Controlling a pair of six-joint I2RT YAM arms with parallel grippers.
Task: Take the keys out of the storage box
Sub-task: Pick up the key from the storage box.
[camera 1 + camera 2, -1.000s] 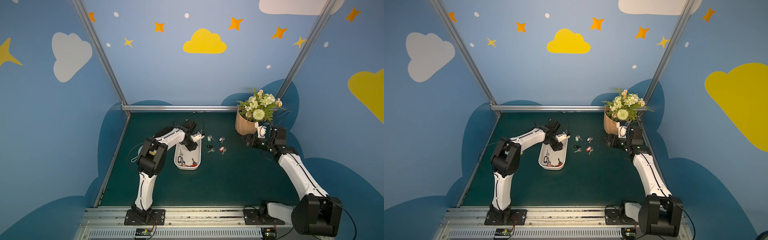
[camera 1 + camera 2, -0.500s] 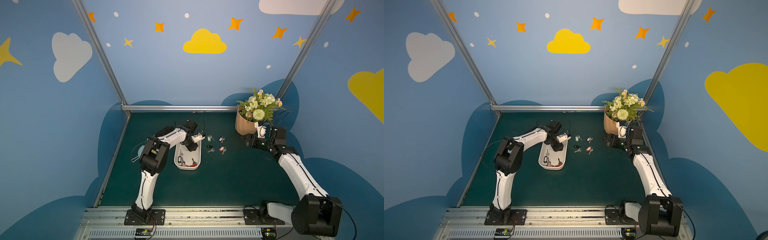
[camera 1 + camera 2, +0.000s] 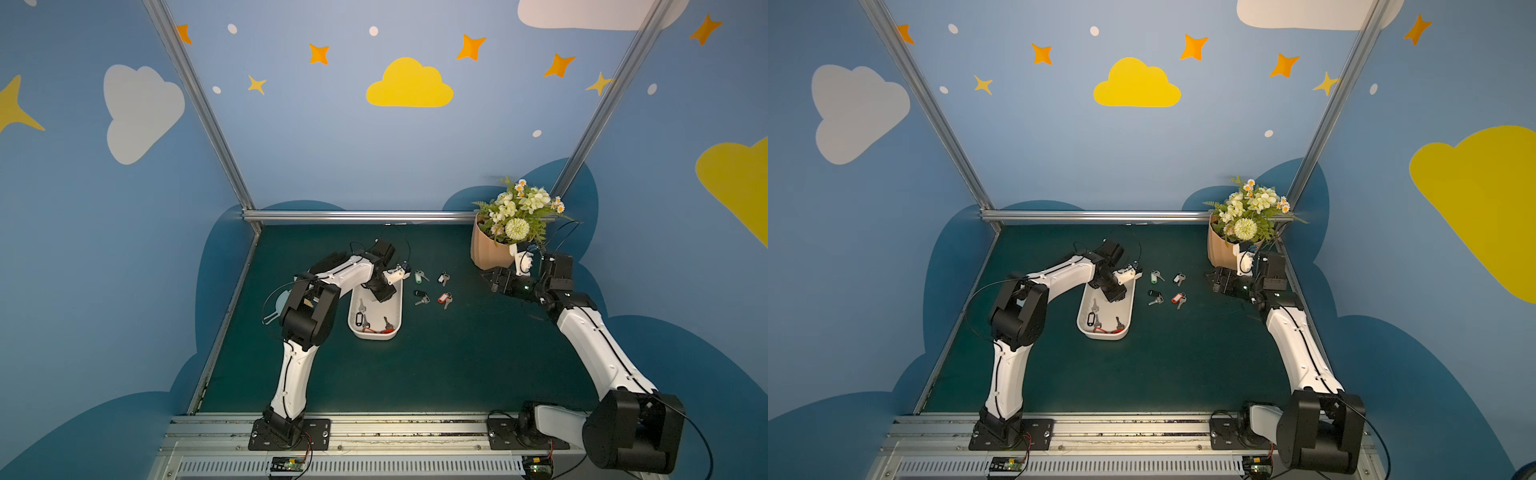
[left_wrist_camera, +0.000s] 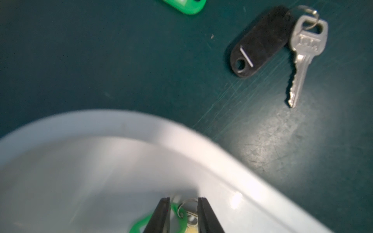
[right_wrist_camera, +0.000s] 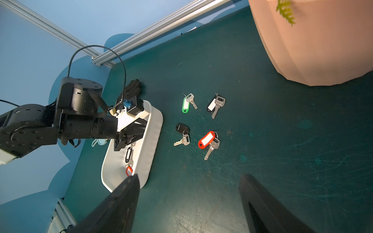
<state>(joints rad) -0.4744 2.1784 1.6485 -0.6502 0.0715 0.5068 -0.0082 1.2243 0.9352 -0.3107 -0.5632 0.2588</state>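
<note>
left hand down in storage box, fingers narrowed either side of green-tagged key, can't tell if clamped, likely your next lift-out | right hand apart, empty, parked clear of your left | four keys on counter beyond left fingertips | black-tagged key head stamp unreadable

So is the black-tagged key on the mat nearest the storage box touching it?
Apart. The left wrist view shows bare green mat between the black-tagged key and the storage box rim.
</note>
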